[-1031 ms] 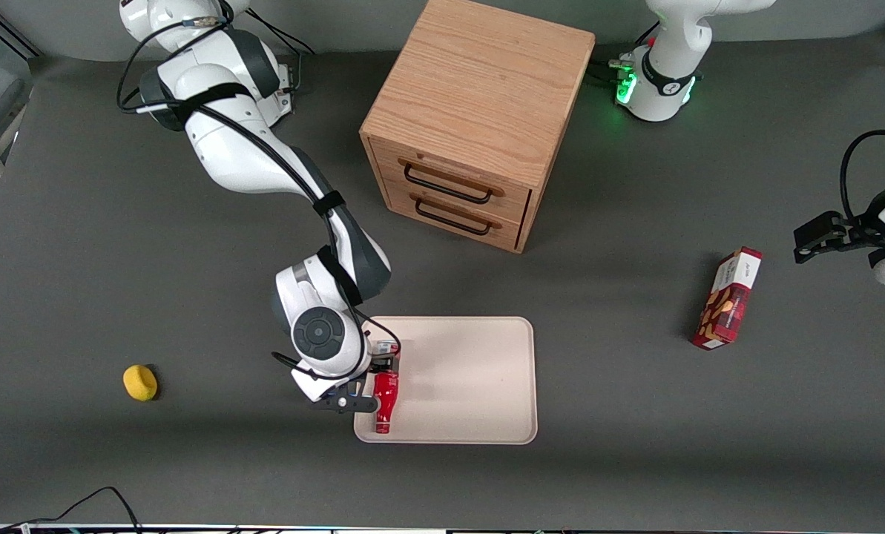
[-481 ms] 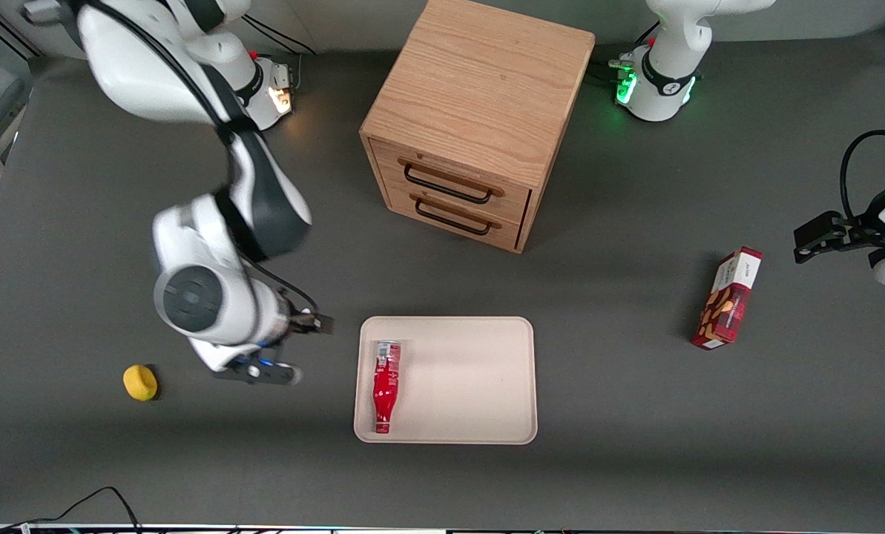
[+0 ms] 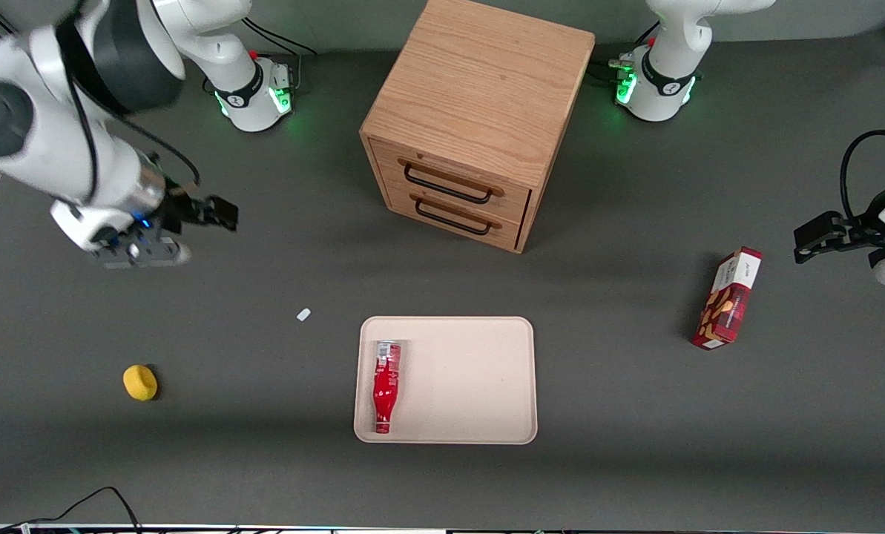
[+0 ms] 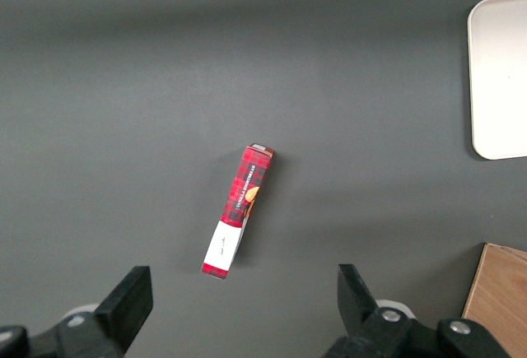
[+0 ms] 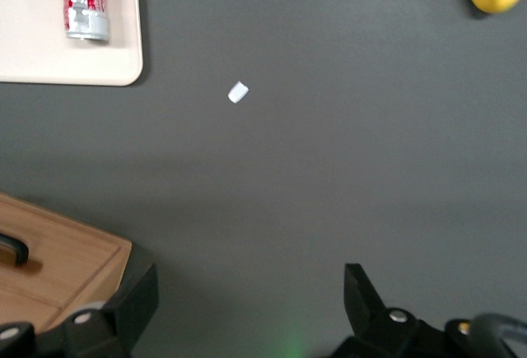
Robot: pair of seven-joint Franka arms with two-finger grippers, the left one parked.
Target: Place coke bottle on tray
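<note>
While my gripper [image 3: 190, 222] hangs above bare table [image 3: 635, 445], well apart from the tray [image 3: 472, 378] and toward the working arm's end, I read its fingers [image 5: 123, 309] as spread wide with nothing between them. In the right wrist view both dark finger pads frame only grey tabletop. The arm [image 3: 56, 133] is raised and folded back near its base, with the wrist turned so the gripper points nearly straight down.

Going by size: the cabinet, a wooden two-drawer box, stands farther from the front camera than the tray, both drawers shut, their dark handles facing the tray.

The tray lies flat on the table, nearer the camera than the cabinet.

I see the box [image 3: 728, 297], red and rectangular, lying on the table well off from the tray toward the parked arm's end; the left wrist view shows it too [image 4: 239, 210].

The bottle [image 3: 386, 386] lies on its side on the tray, along the short edge closest to the working arm, its silvery base pointing toward the cabinet and its cap toward the camera. Nothing touches it.

A yellow ball [image 3: 140, 383] sits well off from the tray toward the working arm's end.

A white scrap [image 3: 303, 314] rests near the tray's corner.
</note>
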